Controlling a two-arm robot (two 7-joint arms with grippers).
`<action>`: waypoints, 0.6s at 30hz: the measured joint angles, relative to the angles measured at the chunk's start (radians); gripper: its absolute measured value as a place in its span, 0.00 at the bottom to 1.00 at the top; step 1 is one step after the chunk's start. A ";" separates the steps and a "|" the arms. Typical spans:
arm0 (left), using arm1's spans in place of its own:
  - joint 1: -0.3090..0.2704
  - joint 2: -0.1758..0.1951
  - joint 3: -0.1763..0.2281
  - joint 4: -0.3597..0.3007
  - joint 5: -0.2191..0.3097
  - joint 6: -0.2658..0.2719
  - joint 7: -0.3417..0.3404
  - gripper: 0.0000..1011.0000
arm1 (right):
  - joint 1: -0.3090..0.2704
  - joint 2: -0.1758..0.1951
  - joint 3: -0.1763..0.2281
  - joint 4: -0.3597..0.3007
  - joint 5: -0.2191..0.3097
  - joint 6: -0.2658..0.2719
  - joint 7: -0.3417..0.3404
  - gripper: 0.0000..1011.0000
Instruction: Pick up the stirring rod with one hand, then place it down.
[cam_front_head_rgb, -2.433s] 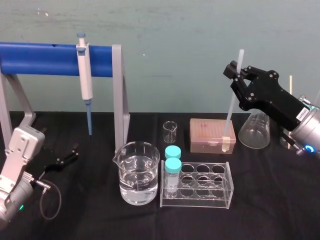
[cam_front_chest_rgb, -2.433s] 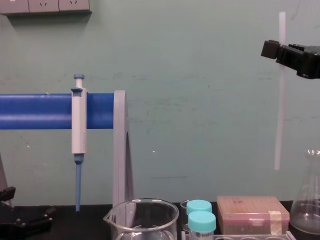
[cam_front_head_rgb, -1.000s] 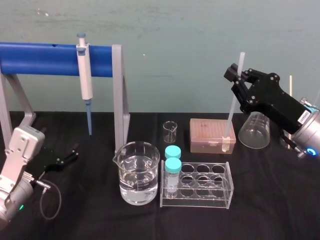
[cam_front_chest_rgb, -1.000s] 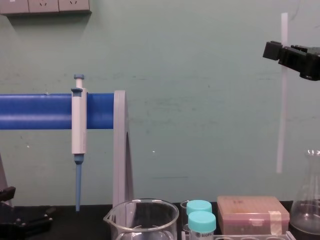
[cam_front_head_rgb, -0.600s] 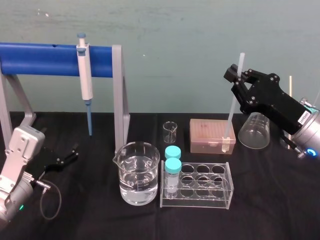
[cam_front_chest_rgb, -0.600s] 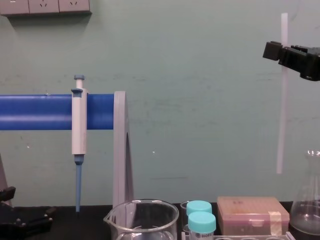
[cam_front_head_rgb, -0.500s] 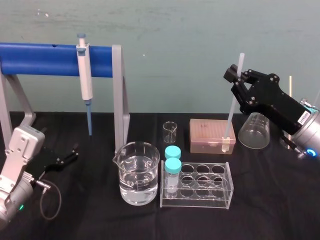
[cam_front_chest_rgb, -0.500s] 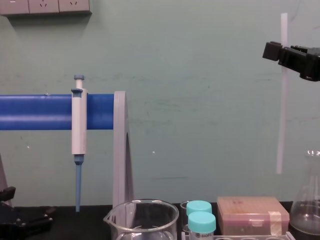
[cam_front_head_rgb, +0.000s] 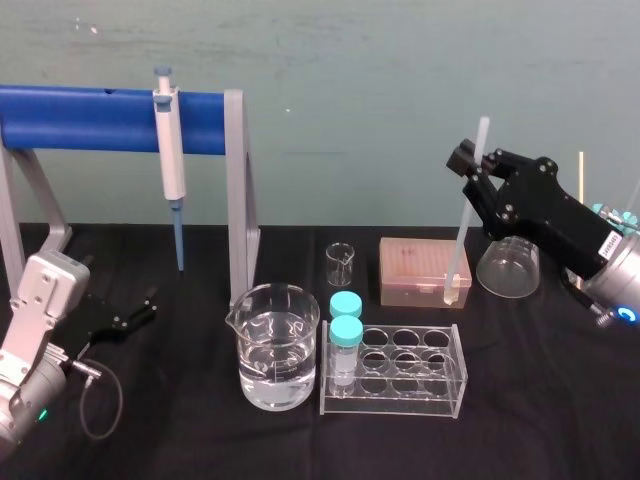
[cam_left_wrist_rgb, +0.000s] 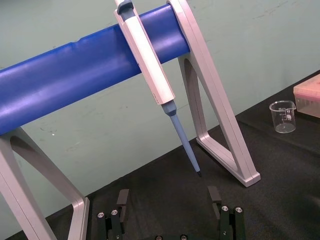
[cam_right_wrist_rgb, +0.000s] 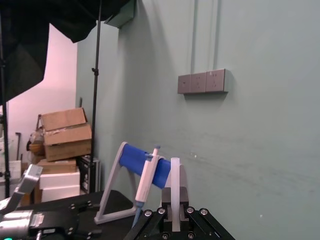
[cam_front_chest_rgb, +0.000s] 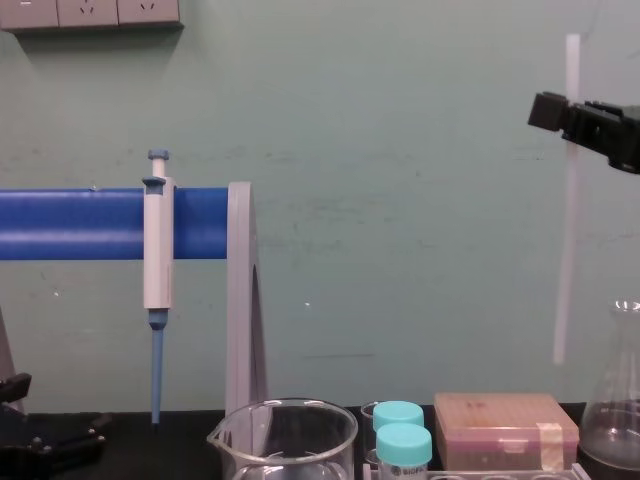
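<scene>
1. The stand (cam_front_head_rgb: 110, 118) and its pipette (cam_front_head_rgb: 170, 150) are at the far left, well apart from the work. The left gripper (cam_left_wrist_rgb: 167, 200) is parked near the stand's foot with its fingers spread, as the left wrist view shows.
2. The flask (cam_front_head_rgb: 510, 262) and the box (cam_front_head_rgb: 420, 268) are placed under the raised arm. If the arm were lowered straight down, either could be struck and the grip levered loose.
3. The right gripper (cam_front_head_rgb: 475, 165) is raised at the right and clamped on the rod's upper part.
4. The rod (cam_front_head_rgb: 465, 220) is held nearly upright. In the head view its lower end overlaps the box. In the chest view it (cam_front_chest_rgb: 569, 250) is shown clear above the box. Its seating between the fingers is seen in the right wrist view (cam_right_wrist_rgb: 175, 190).
</scene>
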 joint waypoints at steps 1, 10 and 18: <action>0.000 0.000 0.000 0.000 0.000 0.000 0.000 0.99 | 0.000 0.000 0.000 0.000 0.000 0.000 0.000 0.07; 0.000 0.000 0.000 0.000 0.000 0.000 0.000 0.99 | -0.046 0.028 -0.007 0.024 0.058 -0.010 0.068 0.07; 0.000 0.000 0.000 0.000 0.000 0.000 0.000 0.99 | -0.041 0.019 -0.031 0.089 0.080 -0.034 0.109 0.07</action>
